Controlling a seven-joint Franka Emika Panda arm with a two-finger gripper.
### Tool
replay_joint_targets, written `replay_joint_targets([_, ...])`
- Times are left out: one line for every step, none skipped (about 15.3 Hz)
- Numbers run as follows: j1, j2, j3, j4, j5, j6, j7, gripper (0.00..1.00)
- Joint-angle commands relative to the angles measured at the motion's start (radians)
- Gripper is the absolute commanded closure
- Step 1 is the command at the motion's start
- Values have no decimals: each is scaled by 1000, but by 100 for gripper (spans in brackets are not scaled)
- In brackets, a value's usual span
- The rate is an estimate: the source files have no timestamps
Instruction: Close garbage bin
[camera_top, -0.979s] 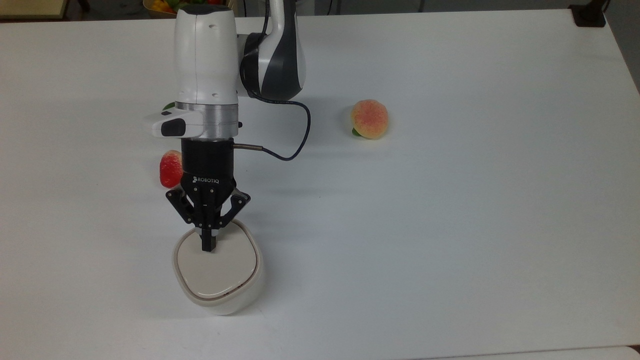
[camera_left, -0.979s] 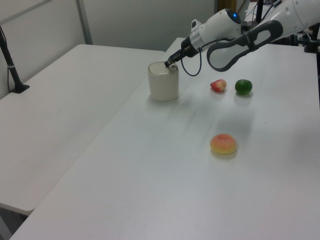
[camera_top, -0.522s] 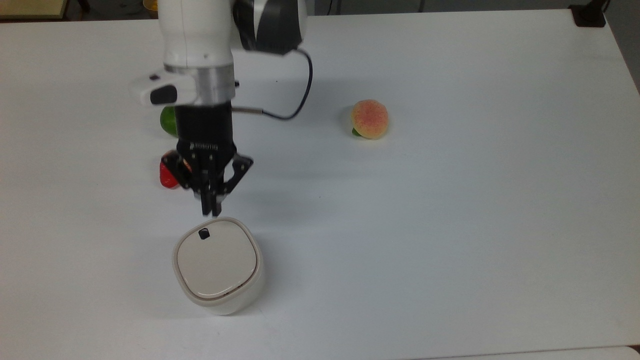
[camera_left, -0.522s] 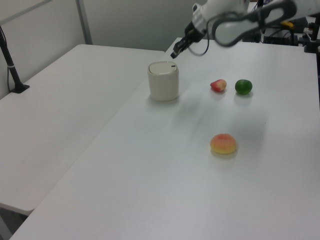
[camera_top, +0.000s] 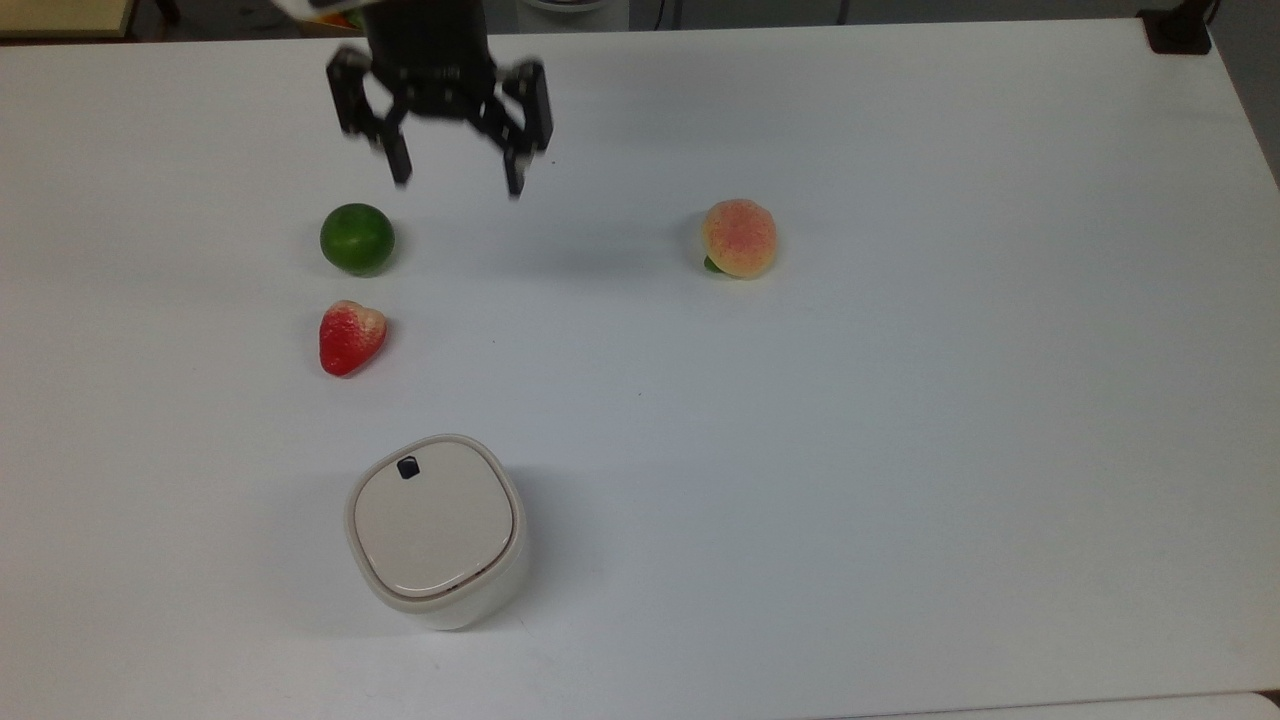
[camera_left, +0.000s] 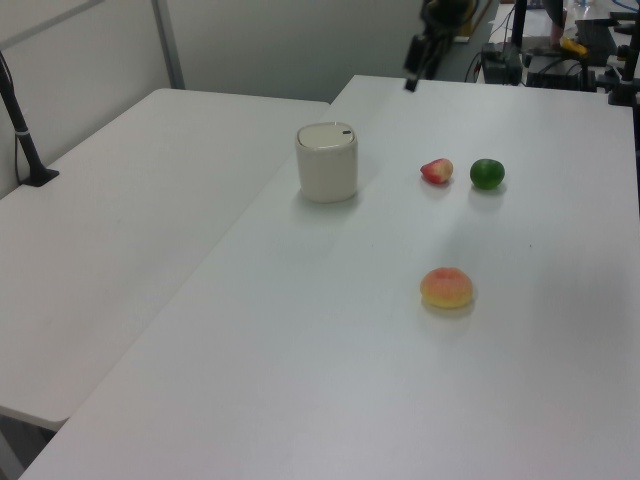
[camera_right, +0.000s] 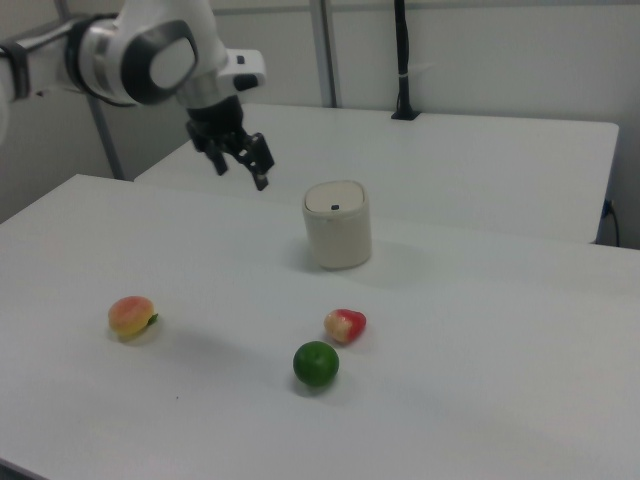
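Hovering my gripper (camera_top: 455, 185) up high over the white table (camera_top: 900, 450), fingers spread wide apart, holding nothing. The garbage bin (camera_top: 437, 528) sits well below me in the top view, lid flat down, black button (camera_top: 408, 467) facing my way. Lime (camera_top: 357, 239) and strawberry (camera_top: 350, 336) lie between us, peach (camera_top: 739, 237) off to the top view's right.

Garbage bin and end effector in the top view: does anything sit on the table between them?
Yes. In the top view, the strawberry and the lime sit slightly left of the line from the garbage bin to the open end effector.
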Motion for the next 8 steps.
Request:
replay_joint_targets([25,-138,1,-66,-1,-225,-2,0])
replay_joint_targets([39,-159,1,-66,-1,-268,-4,0])
replay_joint_targets([51,-181,1,-69,-1,-310,-5,0])
replay_joint_targets([63,-196,1,-69,-1,-340,-8,0])
replay_joint_targets([74,-207,3,-74,2,-350,-8,0])
replay_joint_targets([83,-216,1,-91,5,-348,-8,0])
replay_joint_targets([98,-236,1,-115,8,-336,-23,0])
replay_joint_targets([108,-247,-3,-137,8,-324,-63,0])
